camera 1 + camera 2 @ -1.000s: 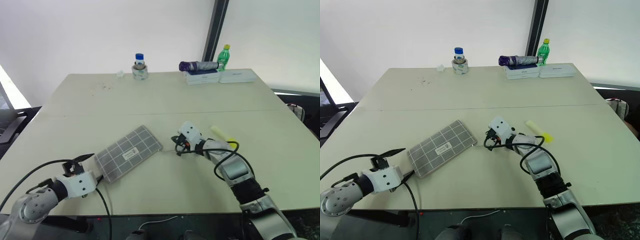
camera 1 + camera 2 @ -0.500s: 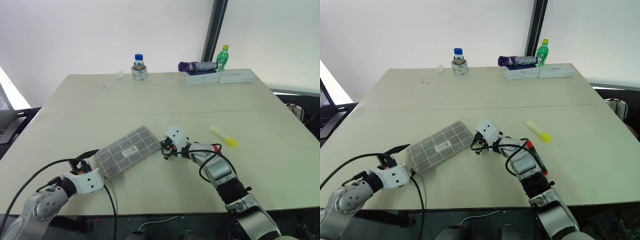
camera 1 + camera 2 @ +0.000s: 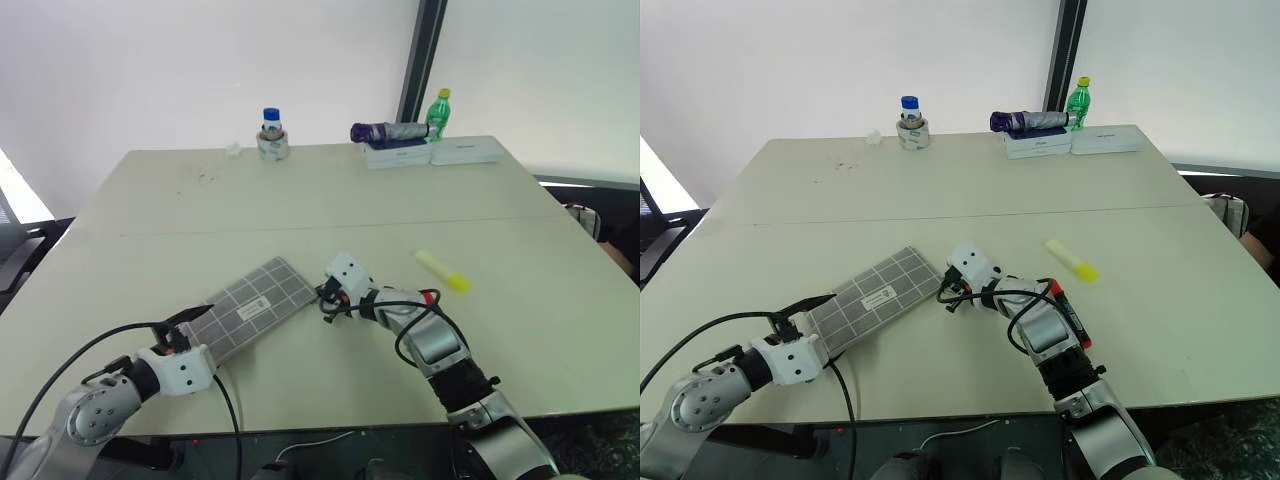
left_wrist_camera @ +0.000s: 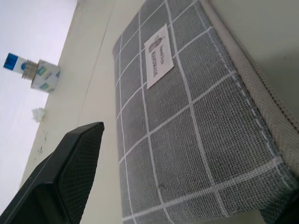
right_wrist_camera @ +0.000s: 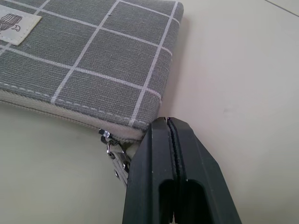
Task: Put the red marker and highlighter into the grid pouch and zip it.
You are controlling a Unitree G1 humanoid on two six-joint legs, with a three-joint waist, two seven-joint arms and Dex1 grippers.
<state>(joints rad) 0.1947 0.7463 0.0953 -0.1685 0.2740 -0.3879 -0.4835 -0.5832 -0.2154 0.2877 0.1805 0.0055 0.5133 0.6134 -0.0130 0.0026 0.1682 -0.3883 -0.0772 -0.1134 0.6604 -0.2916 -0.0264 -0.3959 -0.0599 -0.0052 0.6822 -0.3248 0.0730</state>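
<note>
The grid pouch (image 3: 250, 310) lies flat and slanted on the table, label up. My left gripper (image 3: 198, 325) is open at the pouch's near left end, which lies between its fingers (image 4: 65, 182). My right gripper (image 5: 166, 128) is shut with its tip against the pouch's right corner, just beside the metal zipper pull (image 5: 116, 156); nothing shows between its fingers. The red marker (image 3: 1070, 318) lies on the table along my right forearm. Further right lies the pale yellow highlighter (image 3: 443, 271), on its own.
At the table's far edge stand a blue-capped bottle inside a tape roll (image 3: 268, 138), a folded purple umbrella (image 3: 385, 131) on flat white boxes (image 3: 465, 150), and a green bottle (image 3: 436, 113). A seam (image 3: 200, 232) crosses the tabletop.
My right gripper has moved left from near the highlighter to the pouch's corner, uncovering the red marker. My left gripper has slid right up to the pouch's near end.
</note>
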